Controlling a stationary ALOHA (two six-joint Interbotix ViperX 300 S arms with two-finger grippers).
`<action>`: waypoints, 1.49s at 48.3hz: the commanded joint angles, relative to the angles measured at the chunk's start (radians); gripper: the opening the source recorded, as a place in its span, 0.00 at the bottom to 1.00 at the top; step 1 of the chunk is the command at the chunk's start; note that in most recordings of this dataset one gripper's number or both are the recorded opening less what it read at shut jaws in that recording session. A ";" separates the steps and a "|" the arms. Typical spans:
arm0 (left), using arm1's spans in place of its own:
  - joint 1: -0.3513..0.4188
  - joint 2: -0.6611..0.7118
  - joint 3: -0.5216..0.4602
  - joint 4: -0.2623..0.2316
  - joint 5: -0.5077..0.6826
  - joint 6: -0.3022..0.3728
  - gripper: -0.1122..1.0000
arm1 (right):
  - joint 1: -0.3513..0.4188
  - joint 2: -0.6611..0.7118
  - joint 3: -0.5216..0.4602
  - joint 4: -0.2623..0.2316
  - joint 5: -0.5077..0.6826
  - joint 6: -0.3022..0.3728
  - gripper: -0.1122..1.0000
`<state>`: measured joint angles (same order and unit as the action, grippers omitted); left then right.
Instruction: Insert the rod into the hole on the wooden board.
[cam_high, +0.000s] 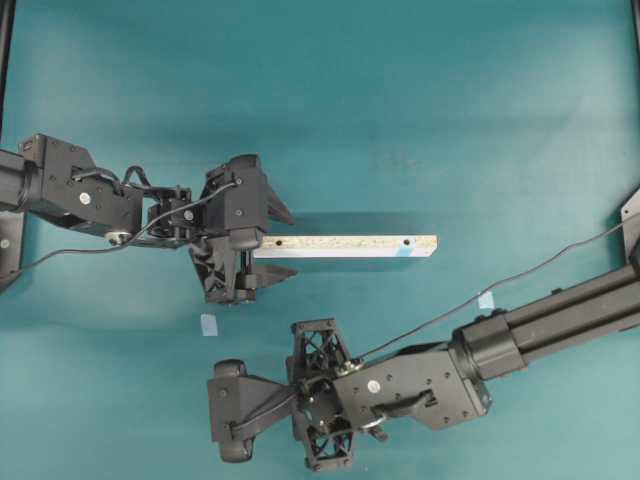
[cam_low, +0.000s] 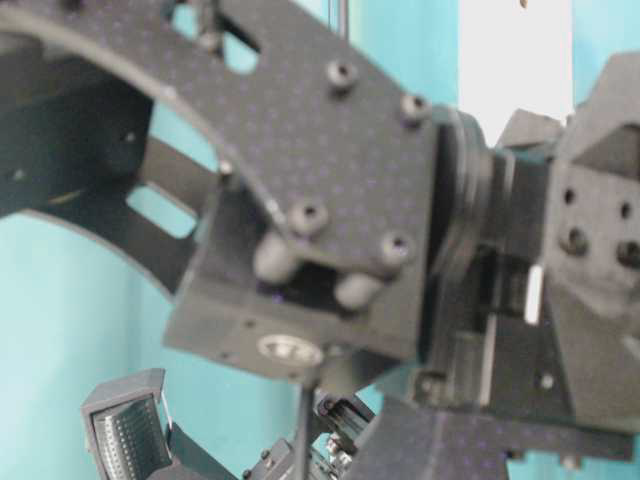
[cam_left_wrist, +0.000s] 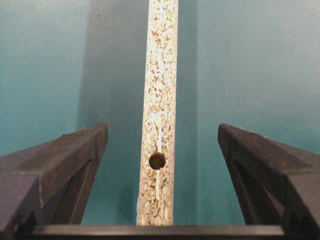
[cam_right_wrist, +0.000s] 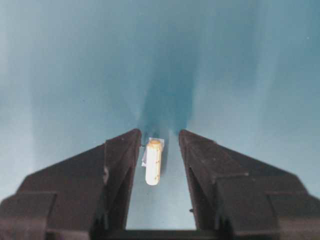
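The wooden board (cam_high: 345, 245) lies across the middle of the table, and its hole (cam_high: 408, 242) with a pale blue patch is near the right end. My left gripper (cam_high: 285, 242) is open, one finger on each side of the board's left end without touching it. In the left wrist view the board (cam_left_wrist: 160, 75) runs up between the wide fingers and shows its other dark hole (cam_left_wrist: 157, 160). The rod (cam_right_wrist: 153, 162) rests on a pale tape square between the fingers of my right gripper (cam_right_wrist: 160, 134). It is close to the left finger (cam_right_wrist: 122, 155), with a gap to the right one. The right gripper (cam_high: 225, 410) hides the rod from above.
Two loose pale blue tape squares lie on the teal table, one (cam_high: 208, 324) below the left gripper, one (cam_high: 486, 299) beside the right arm. Black arm parts (cam_low: 320, 200) fill the table-level view. The right arm (cam_high: 540, 325) reaches in from the right edge.
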<state>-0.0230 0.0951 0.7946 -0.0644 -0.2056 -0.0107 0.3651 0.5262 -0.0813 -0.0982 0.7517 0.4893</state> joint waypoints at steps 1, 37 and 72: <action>-0.005 -0.018 -0.008 0.000 -0.005 -0.009 1.00 | 0.008 -0.021 -0.015 0.002 -0.003 0.002 0.47; -0.005 -0.020 -0.006 0.000 -0.003 -0.009 1.00 | 0.014 -0.021 -0.005 -0.003 -0.002 0.060 0.45; -0.009 -0.021 -0.006 0.002 -0.002 -0.009 1.00 | 0.014 -0.020 0.011 -0.020 -0.020 0.063 0.30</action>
<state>-0.0245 0.0951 0.7961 -0.0629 -0.2040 -0.0107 0.3728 0.5262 -0.0644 -0.1120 0.7378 0.5522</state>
